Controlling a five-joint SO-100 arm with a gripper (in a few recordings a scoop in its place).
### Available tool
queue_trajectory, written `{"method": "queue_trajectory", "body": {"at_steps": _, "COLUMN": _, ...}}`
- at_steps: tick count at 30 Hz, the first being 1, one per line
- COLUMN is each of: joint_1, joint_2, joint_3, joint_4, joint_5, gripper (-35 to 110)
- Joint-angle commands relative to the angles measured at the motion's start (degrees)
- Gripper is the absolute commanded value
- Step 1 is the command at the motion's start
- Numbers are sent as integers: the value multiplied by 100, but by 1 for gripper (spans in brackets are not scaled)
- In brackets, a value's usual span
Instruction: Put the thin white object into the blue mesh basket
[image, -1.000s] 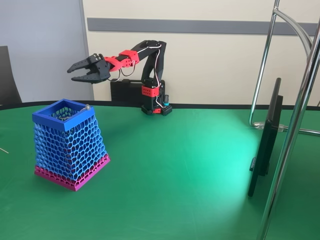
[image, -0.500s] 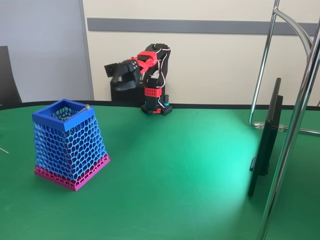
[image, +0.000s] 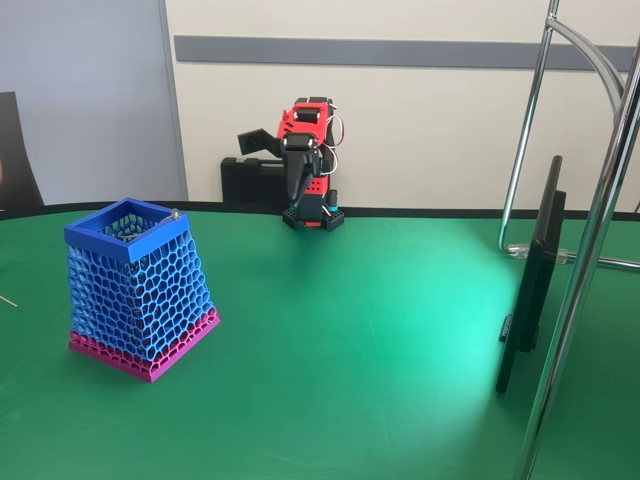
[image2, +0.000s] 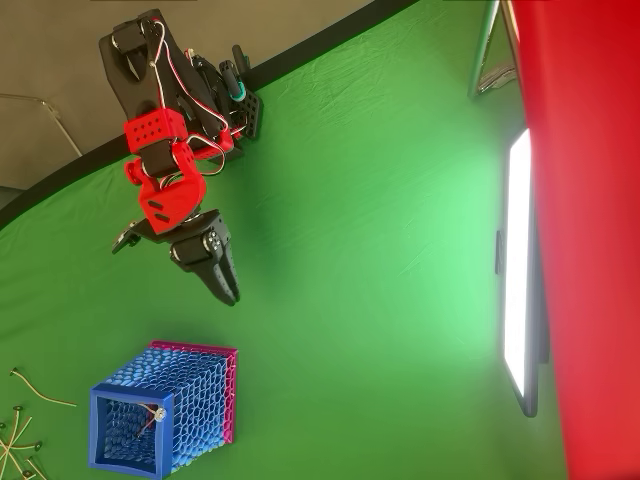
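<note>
Where the green surface (image: 380, 330) spreads widest, we find it bare across the middle, with the arm folded back over its base at the far edge in the fixed view. Next in size, the blue mesh basket (image: 140, 290) stands upright on its magenta band, well apart from the arm. The fingers (image2: 222, 275) hang pointing down and are only slightly open with nothing between them. We note the thin white object (image2: 150, 416) already inside the basket, leaning against a corner, its small knob end showing at the rim in the fixed view. We judge it very light, slender and fairly stiff, liable to roll or slip from a shallow pinch; a hold near mid-length, across the shaft, would suit best. Several similar sticks (image2: 18, 430) lie on the surface just beside the basket.
</note>
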Motion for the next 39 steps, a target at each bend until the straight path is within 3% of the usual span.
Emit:
{"method": "queue_trajectory", "body": {"at_steps": 1, "joint_1": -281, "joint_2": 422, "joint_3": 123, "joint_4": 369, "joint_5": -158, "gripper": 12}}
{"method": "queue_trajectory", "body": {"at_steps": 9, "joint_1": -800, "joint_2": 1670, "joint_3": 1020, "joint_4": 967, "joint_5": -369, "gripper": 11}}
{"method": "queue_trajectory", "body": {"at_steps": 23, "joint_1": -809, "joint_2": 3779, "joint_3": 2522, "joint_4": 1819, "joint_5": -914, "gripper": 9}}
{"method": "queue_trajectory", "body": {"at_steps": 31, "joint_1": -668, "joint_2": 3806, "joint_3": 2900, "joint_4": 1617, "joint_5": -984, "gripper": 0}}
{"method": "queue_trajectory", "body": {"at_steps": 39, "joint_1": -606, "joint_2": 3806, "joint_3": 2909, "joint_4": 1749, "joint_5": -765, "gripper": 1}}
